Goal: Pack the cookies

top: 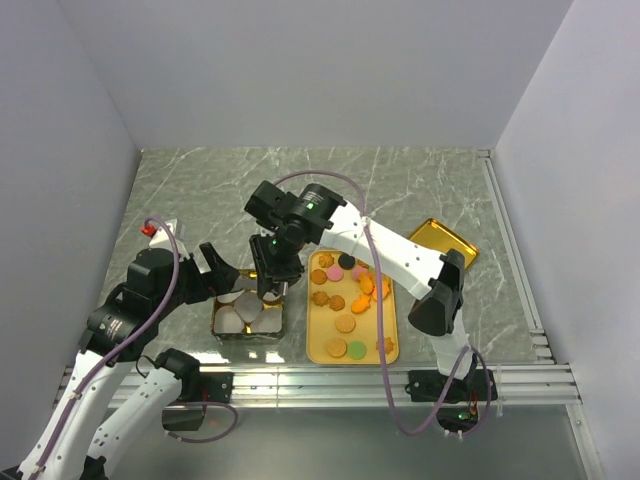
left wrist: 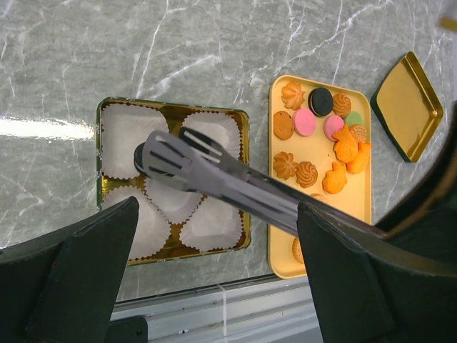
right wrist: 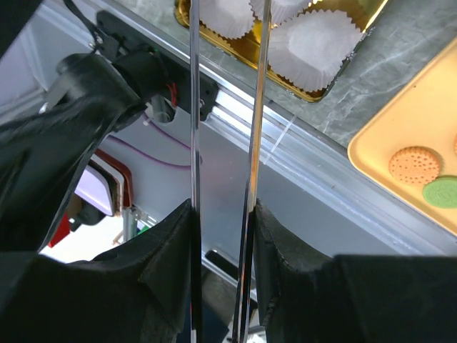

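Small coloured cookies (left wrist: 305, 121) on yellow plastic tray (left wrist: 357, 189) — light, brittle; pinch gently across edges. Right end effector (right wrist: 221, 221) grasps slim steel tongs (left wrist: 214, 171); left end effector (left wrist: 216, 214) released.

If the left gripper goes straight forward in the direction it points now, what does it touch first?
Probably the metal tongs, crossing its line above the gold tin of paper cups. Depth is unclear; the left gripper might instead reach a cup.
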